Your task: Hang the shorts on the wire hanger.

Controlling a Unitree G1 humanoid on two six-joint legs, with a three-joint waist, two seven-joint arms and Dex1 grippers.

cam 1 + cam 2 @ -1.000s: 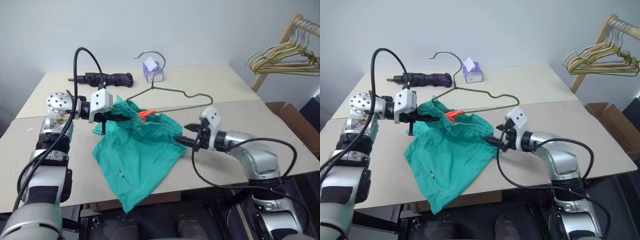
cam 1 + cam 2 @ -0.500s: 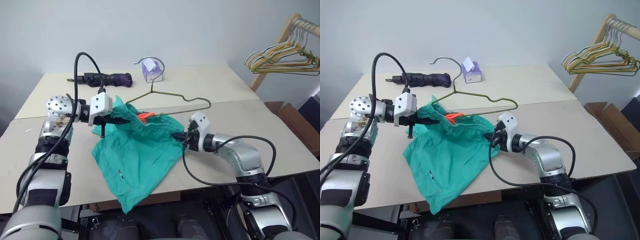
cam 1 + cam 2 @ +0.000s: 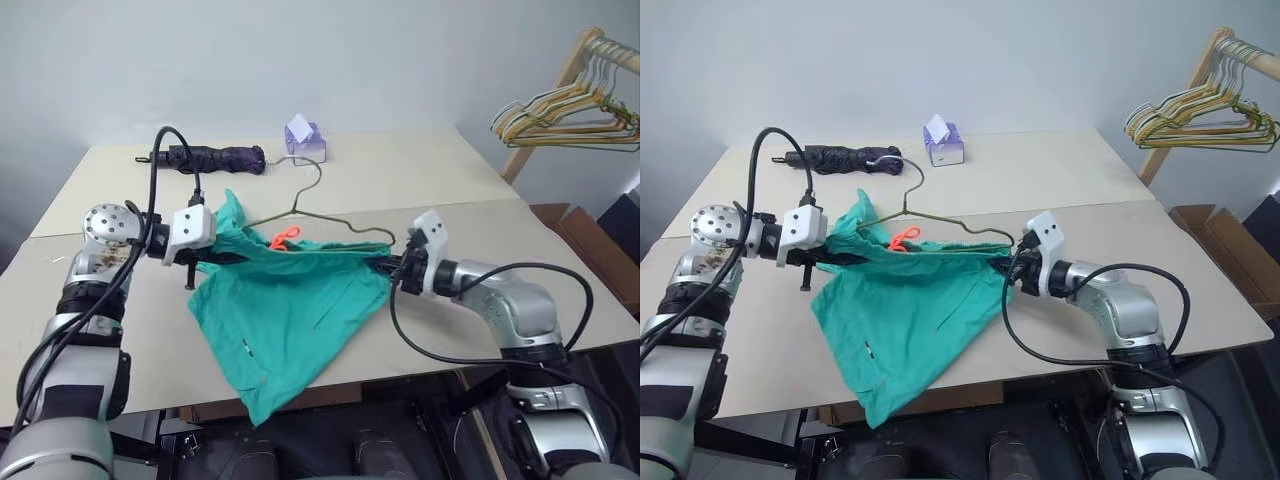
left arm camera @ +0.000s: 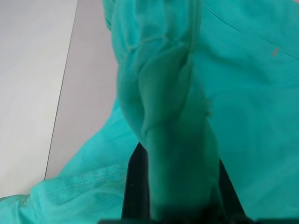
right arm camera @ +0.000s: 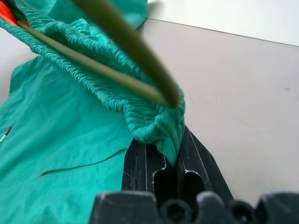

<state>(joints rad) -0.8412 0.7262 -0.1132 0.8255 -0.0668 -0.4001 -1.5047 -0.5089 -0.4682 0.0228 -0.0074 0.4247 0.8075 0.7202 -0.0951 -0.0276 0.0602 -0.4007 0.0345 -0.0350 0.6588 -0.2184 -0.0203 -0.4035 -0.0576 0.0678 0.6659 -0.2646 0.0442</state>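
Observation:
The teal-green shorts (image 3: 290, 310) hang stretched between my two grippers above the table, legs draping down to the front edge. My left gripper (image 3: 205, 258) is shut on the left end of the gathered waistband. My right gripper (image 3: 385, 265) is shut on the right end, with the fabric (image 5: 154, 121) pinched between its black fingers. The olive-grey wire hanger (image 3: 300, 205) lies with one arm running along inside the taut waistband, its wire (image 5: 126, 39) crossing just over the right gripper. Its hook points toward the back of the table. A small orange patch (image 3: 284, 238) sits at the waistband's middle.
A folded purple umbrella (image 3: 210, 157) and a purple tissue box (image 3: 305, 140) lie at the table's back. A bunch of yellow and tan hangers (image 3: 570, 115) hangs on a wooden rack at the right. A cardboard box (image 3: 590, 235) stands on the floor beyond the table's right edge.
My right gripper went from open to shut on the waistband's right end and drew it rightward. The left hand sank leftward, so the waistband is now taut. The hanger has dropped lower.

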